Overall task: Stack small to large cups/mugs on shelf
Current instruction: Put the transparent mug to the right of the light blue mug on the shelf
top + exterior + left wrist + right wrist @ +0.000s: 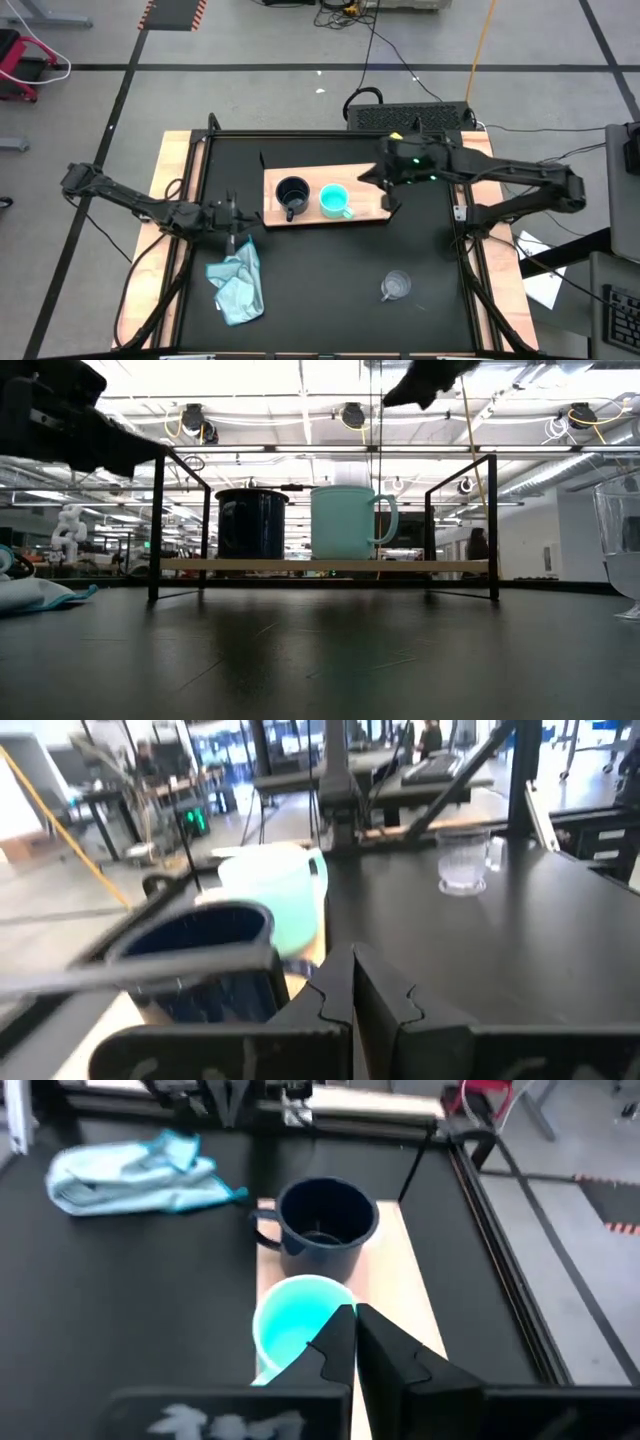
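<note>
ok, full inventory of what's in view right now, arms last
dark navy mug: 1, navy-black, on the shelf's left half, handle toward the table's front
turquoise mug: 1, turquoise, on the shelf just right of the navy mug, apart from it
glass cup: 1, clear, on the black tabletop, front right, off the shelf
shelf: 1, light-brown board with black corner brackets, table centre-back
cloth: 1, light blue, crumpled on the tabletop, front left
table: 1, black top with wooden side rails
left end effector: 1, dark, shut, empty, left of the shelf, above the cloth
right end effector: 1, dark, shut, empty, over the shelf's right end
</note>
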Available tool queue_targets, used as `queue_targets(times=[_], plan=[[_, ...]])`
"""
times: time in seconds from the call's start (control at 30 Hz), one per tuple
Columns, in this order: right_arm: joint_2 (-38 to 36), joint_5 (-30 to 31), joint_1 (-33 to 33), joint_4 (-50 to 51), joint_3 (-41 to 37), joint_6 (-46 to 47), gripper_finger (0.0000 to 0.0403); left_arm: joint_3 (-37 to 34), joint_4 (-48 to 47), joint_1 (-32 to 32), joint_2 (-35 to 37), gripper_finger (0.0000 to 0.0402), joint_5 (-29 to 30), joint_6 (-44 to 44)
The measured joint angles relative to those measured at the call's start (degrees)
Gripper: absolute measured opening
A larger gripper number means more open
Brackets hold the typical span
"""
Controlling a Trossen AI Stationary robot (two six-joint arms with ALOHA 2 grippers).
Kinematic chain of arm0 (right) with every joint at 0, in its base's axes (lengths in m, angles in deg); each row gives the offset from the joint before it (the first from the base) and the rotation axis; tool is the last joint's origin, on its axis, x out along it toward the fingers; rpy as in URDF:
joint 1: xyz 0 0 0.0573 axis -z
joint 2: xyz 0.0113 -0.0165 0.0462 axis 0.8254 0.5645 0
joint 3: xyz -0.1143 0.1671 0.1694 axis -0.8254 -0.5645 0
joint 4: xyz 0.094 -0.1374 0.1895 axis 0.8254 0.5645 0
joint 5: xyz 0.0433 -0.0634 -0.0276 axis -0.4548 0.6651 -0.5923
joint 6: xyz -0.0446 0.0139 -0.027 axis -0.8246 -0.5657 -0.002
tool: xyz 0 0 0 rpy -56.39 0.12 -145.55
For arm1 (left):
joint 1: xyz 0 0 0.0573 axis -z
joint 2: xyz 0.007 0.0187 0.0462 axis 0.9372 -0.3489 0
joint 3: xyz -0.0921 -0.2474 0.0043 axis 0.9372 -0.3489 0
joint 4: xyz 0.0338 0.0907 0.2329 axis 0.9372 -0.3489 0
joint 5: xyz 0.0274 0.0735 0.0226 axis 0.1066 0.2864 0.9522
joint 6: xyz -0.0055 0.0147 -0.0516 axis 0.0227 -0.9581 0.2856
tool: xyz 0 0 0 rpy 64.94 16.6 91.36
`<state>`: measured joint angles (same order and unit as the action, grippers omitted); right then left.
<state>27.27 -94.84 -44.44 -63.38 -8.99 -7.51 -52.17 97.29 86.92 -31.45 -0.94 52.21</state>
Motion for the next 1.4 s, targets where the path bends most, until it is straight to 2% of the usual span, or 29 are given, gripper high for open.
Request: queue_targets(times=[0.17, 0.4, 0.53, 1.03, 1.4], plan=[[-9.1, -4.6, -0.1, -6.3, -10.0, 3.4, 0.0001, 0.0, -0.2, 0.0, 4.3, 0.0002, -0.1, -2.5], [-21.2, -5.1, -0.4, -8.2, -20.9, 5.0, 0.0000, 0.0, -2.6, 0.1, 10.4, 0.0002, 0.0, -3.1], [-26.6, -5.1, -1.8, -8.9, -24.8, 5.8, 0.0000, 0.0, -4.0, 0.1, 11.5, 0.0001, 2.2, -3.1], [-40.9, -3.8, -8.0, -11.2, -39.1, 11.1, 0.0000, 0.0, -5.1, 0.1, 11.5, 0.0001, 2.7, -1.1], [-47.9, -4.2, -11.3, -20.6, -49.3, 13.9, 0.0000, 0.0, -5.3, 0.1, 11.5, 0.0002, 2.6, -0.6]])
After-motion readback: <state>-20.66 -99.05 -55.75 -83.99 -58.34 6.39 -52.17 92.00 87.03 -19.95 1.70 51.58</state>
